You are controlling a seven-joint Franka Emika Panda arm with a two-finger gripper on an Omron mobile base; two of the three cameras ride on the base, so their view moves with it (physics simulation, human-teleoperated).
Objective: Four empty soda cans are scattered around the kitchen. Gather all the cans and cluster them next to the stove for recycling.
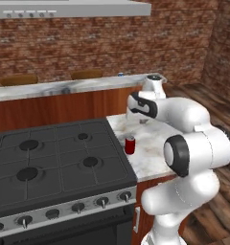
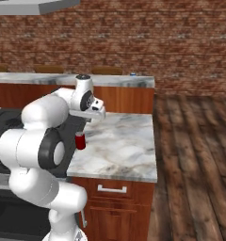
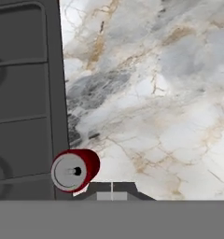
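Under my hand the counter (image 3: 179, 93) is polished marble, white veined with grey and tan. The can (image 3: 75, 170) beside it is glossy red with a dull silver metal top. My stove (image 1: 54, 162) has a matt black top and a brushed steel front. Rough brick wall (image 1: 112, 43); wooden floor (image 2: 195, 155).
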